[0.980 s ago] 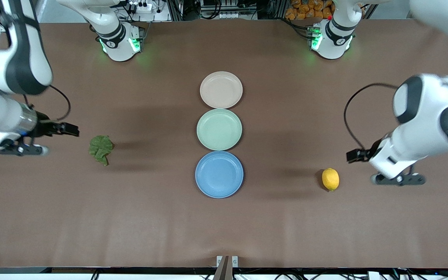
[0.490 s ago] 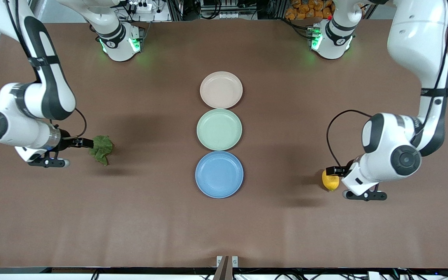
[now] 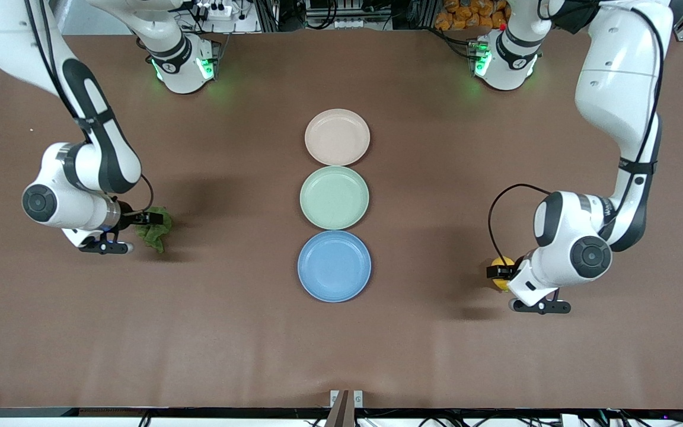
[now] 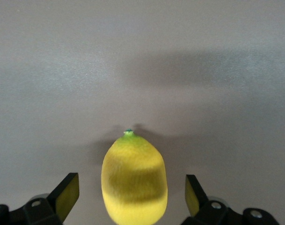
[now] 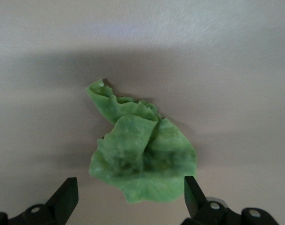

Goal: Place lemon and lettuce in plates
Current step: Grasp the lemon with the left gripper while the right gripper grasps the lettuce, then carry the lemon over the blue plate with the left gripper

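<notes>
plates (image 3: 337, 137) – beige (image 3: 337, 137), green (image 3: 334, 197), blue (image 3: 334, 266) – line mid-table, clear of both grippers, which have dropped since earlier. left gripper (image 3: 498, 272) meets lemon (image 3: 501, 263); right gripper (image 3: 150, 218) meets lettuce (image 3: 155, 231).
left wrist: lemon (image 4: 134, 180) between spread fingers (image 4: 67, 194).
right wrist: lettuce (image 5: 142, 157) between spread fingers (image 5: 66, 198).

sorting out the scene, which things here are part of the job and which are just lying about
Part of the job:
lemon, between the open left gripper fingers
lettuce, between the open right gripper fingers
blue plate
beige-pink plate

green plate
</notes>
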Action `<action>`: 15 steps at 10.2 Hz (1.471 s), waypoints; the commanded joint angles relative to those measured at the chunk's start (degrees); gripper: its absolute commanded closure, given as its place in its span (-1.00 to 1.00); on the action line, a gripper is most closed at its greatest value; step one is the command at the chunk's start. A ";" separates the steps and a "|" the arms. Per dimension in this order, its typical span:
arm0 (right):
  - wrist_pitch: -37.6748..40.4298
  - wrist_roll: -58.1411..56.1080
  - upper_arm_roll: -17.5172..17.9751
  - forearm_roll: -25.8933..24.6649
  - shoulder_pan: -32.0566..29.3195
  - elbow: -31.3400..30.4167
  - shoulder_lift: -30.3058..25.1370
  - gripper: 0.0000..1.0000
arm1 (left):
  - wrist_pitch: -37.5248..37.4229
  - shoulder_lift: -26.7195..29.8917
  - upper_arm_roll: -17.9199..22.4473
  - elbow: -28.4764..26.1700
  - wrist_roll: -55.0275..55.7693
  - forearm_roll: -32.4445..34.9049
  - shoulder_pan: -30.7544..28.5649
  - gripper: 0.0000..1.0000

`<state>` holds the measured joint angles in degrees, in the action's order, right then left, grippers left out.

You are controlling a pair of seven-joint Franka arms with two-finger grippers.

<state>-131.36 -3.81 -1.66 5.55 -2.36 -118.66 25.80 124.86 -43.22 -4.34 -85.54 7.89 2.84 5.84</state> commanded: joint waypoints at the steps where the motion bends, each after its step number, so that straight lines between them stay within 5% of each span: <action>1: -2.67 -2.34 0.43 2.88 -0.62 0.45 2.85 -1.00 | 0.47 -1.69 0.04 0.99 -0.33 0.94 0.22 -1.00; 2: -2.76 -2.34 0.34 2.88 0.07 0.45 3.11 -1.00 | 0.64 -2.56 0.12 0.99 -0.25 0.94 0.22 -1.00; 4: -2.76 -2.35 0.34 2.88 0.25 0.62 3.47 -1.00 | 0.64 -2.57 0.12 1.08 -0.25 1.03 1.01 0.11; 5: -2.41 -2.34 0.34 2.80 0.26 0.71 3.38 -0.67 | 0.64 -2.40 0.21 1.25 0.02 0.94 1.45 0.82; 6: -2.06 -2.43 0.34 2.80 0.26 0.71 3.38 -0.20 | 0.64 -2.05 0.21 1.25 0.10 0.94 1.54 1.00; 9: -0.13 -4.96 0.34 2.71 0.17 1.32 2.94 0.69 | 0.64 2.16 -0.05 2.82 1.59 0.50 5.56 1.00; 12: 9.68 -4.28 0.42 2.80 0.34 6.05 1.72 0.85 | 0.82 1.65 0.65 7.83 15.62 0.76 16.72 1.00; 15: 15.68 -4.10 0.51 3.23 1.31 8.53 -0.48 1.00 | 5.80 1.56 0.47 8.02 16.19 0.68 22.17 1.00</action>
<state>-118.07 -7.43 -1.31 7.75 -1.46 -110.06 27.25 128.27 -41.26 -4.69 -78.16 23.57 2.87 26.16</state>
